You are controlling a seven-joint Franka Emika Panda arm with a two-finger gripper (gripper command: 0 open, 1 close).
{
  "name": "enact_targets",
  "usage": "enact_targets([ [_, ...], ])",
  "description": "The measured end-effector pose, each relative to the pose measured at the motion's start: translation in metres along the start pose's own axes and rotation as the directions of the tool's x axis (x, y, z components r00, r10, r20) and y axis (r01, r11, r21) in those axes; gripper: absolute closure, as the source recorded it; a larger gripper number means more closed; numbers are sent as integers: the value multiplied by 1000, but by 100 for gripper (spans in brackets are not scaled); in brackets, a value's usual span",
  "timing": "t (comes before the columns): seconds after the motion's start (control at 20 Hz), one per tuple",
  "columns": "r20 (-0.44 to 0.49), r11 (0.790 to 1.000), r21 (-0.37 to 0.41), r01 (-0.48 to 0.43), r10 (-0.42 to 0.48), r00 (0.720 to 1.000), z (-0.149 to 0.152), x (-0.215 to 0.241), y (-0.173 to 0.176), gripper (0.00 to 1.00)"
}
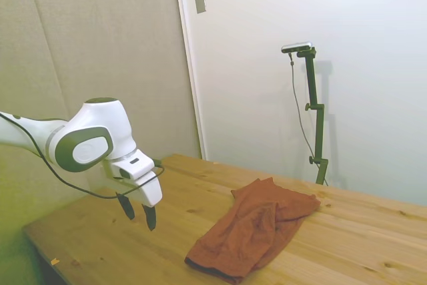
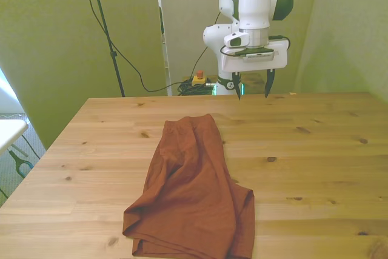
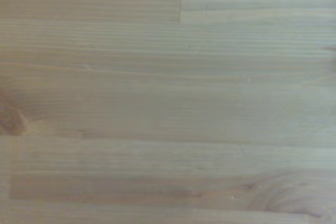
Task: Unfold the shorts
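Front view: tool (image 2: 251, 91) open above table (image 2: 315, 150), shorts (image 2: 191, 198) apart, folded.

walls: pale, plain | white door (image 1: 280, 65) behind | table (image 1: 373, 238): knotty light wood | cables (image 2: 182, 86) on floor

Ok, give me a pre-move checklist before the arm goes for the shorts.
1. Gripper open, nothing held: ok, fingers apart and empty.
2. Gripper clear of the fabric: ok, it hangs above bare table, apart from the shorts.
3. Shorts fully on the table: ok in the side view; the front view cuts off their near edge.
4. Shorts unfolded: not ok, they lie folded over and rumpled.
5. A graspable edge on show: ok, a dark hem edge lies exposed in the side view.
6. Wrist camera on the shorts: not ok, it shows only wood.
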State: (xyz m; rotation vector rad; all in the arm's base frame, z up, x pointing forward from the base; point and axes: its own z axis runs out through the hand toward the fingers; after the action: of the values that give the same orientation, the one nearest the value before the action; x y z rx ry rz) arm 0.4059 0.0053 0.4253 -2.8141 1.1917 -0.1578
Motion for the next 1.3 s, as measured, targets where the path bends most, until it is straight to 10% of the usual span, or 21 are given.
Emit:
enact_targets([
  [0.3, -37, 999, 7, -52, 52, 998, -15, 27, 13, 0],
  [0.6, -43, 973, 57, -225, 228, 973, -32, 149, 106, 0],
  [1.25, 261, 923, 131, -362, 320, 911, 53, 266, 204, 0],
  [1.3, 277, 924, 139, -356, 309, 910, 55, 267, 203, 100],
])
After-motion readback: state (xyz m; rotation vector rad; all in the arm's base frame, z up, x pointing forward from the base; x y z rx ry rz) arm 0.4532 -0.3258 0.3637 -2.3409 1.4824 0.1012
